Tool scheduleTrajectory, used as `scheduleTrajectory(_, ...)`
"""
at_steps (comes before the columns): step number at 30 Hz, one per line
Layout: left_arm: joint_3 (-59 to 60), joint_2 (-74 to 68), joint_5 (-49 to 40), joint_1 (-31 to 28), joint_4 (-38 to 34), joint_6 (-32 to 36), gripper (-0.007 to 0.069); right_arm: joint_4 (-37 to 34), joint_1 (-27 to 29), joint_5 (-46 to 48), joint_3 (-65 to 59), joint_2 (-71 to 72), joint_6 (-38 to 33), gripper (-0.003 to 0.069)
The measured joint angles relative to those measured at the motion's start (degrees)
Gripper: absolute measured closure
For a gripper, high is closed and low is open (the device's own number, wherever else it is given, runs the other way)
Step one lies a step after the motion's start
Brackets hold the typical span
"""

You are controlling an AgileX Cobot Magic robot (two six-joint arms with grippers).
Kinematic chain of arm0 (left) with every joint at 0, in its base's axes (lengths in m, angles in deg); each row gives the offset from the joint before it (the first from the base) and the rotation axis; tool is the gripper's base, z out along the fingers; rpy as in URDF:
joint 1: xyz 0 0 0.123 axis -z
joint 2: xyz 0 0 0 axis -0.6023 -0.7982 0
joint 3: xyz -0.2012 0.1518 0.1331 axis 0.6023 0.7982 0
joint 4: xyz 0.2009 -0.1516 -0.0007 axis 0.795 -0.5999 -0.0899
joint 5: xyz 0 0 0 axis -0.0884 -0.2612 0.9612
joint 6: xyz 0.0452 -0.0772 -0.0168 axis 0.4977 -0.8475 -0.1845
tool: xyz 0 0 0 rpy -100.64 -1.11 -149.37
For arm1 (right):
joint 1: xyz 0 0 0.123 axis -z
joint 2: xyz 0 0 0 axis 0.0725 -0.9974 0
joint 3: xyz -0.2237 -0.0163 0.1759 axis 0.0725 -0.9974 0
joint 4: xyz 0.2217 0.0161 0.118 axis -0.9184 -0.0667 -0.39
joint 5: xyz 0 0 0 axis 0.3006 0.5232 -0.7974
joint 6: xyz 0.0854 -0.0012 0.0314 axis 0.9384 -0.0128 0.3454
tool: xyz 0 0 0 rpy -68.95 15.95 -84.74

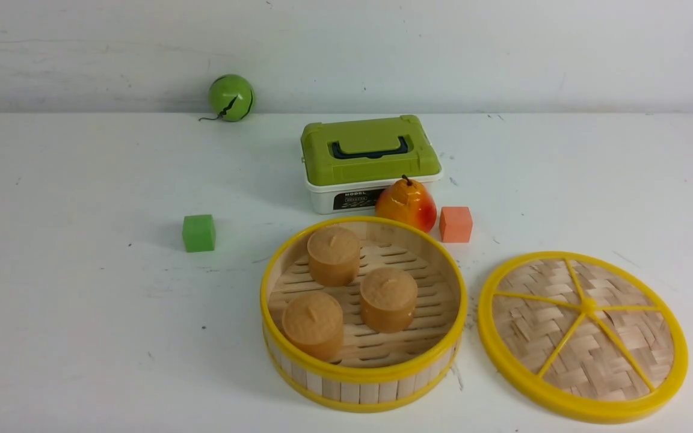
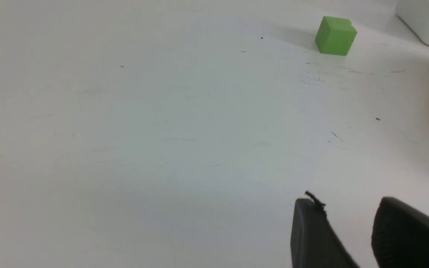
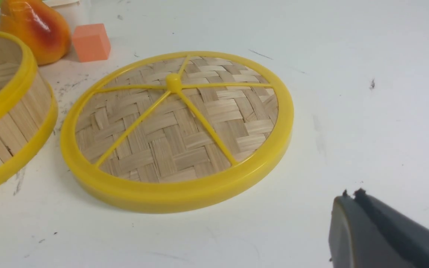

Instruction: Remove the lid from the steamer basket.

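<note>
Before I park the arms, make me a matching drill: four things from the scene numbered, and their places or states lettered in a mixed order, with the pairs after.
1. lid
2. steamer basket
3. right gripper
4. green cube

A. uncovered, with three brown bun-like pieces inside
B. jaws together, clear of the lid
C. on the table, to the left of the basket
D. flat on the table, to the right of the basket

Pairs: 1-D; 2-A; 3-B; 4-C

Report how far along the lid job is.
Done, it seems: the lid lies flat on the table beside the open basket, three buns inside showing. In hand: nothing; the right hand is shut, away from the lid. Left: apparently nothing.
</note>
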Motion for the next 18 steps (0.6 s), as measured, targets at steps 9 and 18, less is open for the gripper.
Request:
scheduleTrajectory(9, 0.0, 0.0, 0.06, 0.0, 0.0, 0.0, 0.0385, 0.0, 0.0, 0.0, 0.0, 0.0, 0.0, 0.0652)
scheduleTrajectory(18, 0.0, 0.0, 0.26, 0.0, 0.0, 0.0, 0.0385, 0.0, 0.0, 0.0, 0.0, 0.0, 0.0, 0.0639)
